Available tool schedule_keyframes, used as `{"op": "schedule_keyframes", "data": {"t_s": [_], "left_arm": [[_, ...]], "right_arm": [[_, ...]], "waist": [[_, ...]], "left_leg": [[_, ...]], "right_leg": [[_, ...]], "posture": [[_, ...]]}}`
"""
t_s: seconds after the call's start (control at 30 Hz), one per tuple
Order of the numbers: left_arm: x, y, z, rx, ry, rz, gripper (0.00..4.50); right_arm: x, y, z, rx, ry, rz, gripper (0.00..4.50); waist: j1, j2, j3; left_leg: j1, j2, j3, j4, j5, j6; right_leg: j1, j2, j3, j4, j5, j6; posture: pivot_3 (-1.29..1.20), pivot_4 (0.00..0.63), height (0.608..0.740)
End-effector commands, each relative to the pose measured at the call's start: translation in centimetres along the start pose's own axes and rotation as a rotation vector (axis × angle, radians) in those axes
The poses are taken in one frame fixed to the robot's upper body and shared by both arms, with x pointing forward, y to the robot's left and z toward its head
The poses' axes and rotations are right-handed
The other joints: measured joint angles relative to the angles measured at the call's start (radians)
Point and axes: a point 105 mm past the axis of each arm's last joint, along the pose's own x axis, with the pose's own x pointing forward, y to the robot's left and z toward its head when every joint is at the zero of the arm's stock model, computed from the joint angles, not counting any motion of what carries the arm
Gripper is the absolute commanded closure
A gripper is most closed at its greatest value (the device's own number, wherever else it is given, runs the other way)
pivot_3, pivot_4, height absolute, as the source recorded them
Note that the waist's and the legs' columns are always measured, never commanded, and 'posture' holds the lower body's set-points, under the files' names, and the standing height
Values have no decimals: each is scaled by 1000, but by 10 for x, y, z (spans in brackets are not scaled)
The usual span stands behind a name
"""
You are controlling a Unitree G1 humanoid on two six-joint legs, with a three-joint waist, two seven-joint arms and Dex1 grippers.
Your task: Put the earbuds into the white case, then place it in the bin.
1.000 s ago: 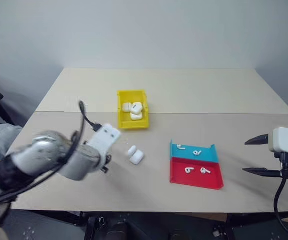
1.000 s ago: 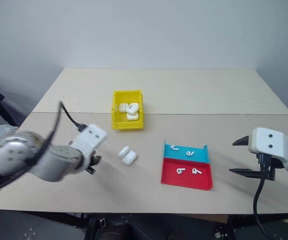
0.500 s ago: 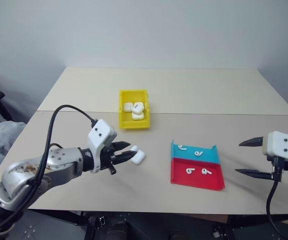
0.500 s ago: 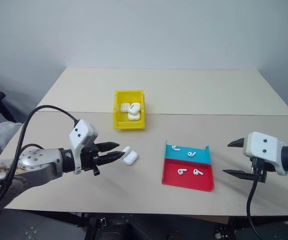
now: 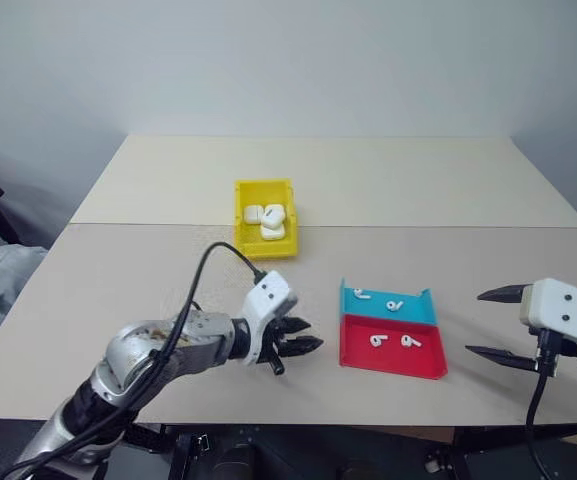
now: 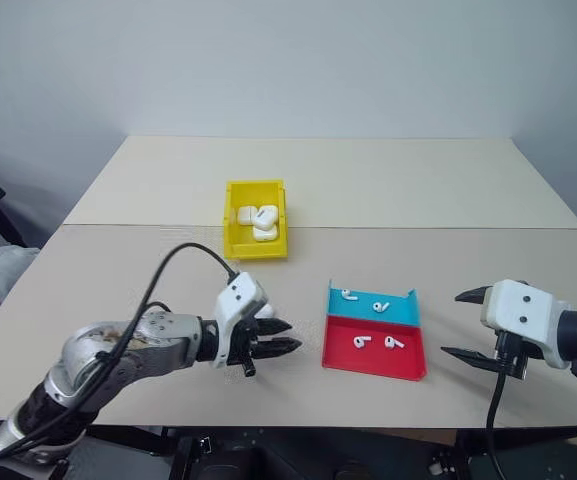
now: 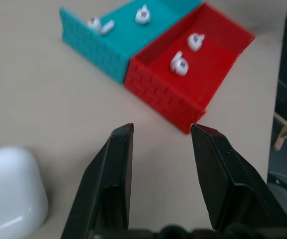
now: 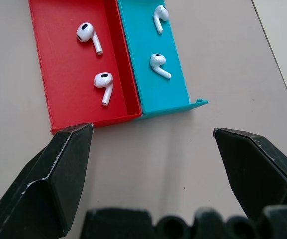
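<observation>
Fingers of the left gripper (image 5: 305, 346) have swung in past the white case (image 7: 11, 191), which lies beside them ungrasped; they stand nearly clenched on nothing. Right gripper (image 5: 492, 325) fingers wait released near the earbuds (image 8: 96, 80) in the red-and-blue tray (image 5: 423, 365). Case must still be grasped

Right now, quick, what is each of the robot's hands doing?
Left hand: closed to a narrow gap, empty; the white case lies beside it.
Right hand: open, holding nothing.
</observation>
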Motion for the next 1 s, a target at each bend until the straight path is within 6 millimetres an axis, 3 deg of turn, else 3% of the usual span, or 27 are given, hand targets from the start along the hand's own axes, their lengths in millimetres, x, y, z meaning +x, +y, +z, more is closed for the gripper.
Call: {"op": "schedule_keyframes", "data": {"t_s": [0.03, 0.17, 0.37, 0.43, 0.6, 0.77, 0.87, 1.0], "left_arm": [[-1, 2, 0, 21, 25, 47, 2558], [-1, 13, -13, -25, 97, 123, 2558], [-17, 28, -29, -8, 141, 230, 2558], [-22, 43, -36, -6, 164, 318, 2558], [-27, 61, -36, -15, 154, 406, 2558], [-33, 39, -28, 4, 149, 236, 2558], [-35, 39, -28, 16, 180, 227, 2558], [-36, 21, -11, 42, 125, 119, 2558]], "right_arm": [[-6, -8, 6, -37, -1, -45, 0], [-2, -10, 7, -45, -5, -48, 0], [2, -12, 7, -46, -11, -51, 0], [3, -11, 7, -46, -14, -50, 0], [4, -12, 6, -45, -14, -48, 0], [3, -11, 7, -44, -14, -45, 0], [3, -10, 6, -43, -12, -50, 0], [3, -10, 6, -39, -12, -57, 0]], "waist": [[1, 0, 0], [2, 0, 0], [-2, 0, 0], [1, 0, 0], [2, 0, 0], [-4, 0, 0], [-1, 0, 0], [2, 0, 0]], "left_leg": [[0, 0, 0, 0, 0, 0], [0, 0, 0, 1, 0, 0], [0, 0, -1, 0, 0, 0], [0, 0, -1, 0, 0, 0], [2, 0, -1, 0, 0, 0], [2, 0, -1, 0, 0, 0], [2, 0, -1, -1, 0, 0], [1, 0, -1, 0, 0, 0]], "right_leg": [[0, 0, 0, 0, 0, 0], [0, 0, 0, 0, 0, 0], [0, 0, 0, 0, 0, 0], [0, 0, 0, 0, 0, 0], [1, 0, 0, 1, 0, 0], [0, 0, 0, 2, 0, 0], [0, 0, 1, 1, 0, 0], [0, 0, 0, 1, 0, 0]], "posture": [[0, 150, 740], [0, 150, 740], [0, 150, 740], [0, 150, 740], [0, 150, 740], [0, 150, 740], [0, 150, 740], [0, 150, 740]]}}
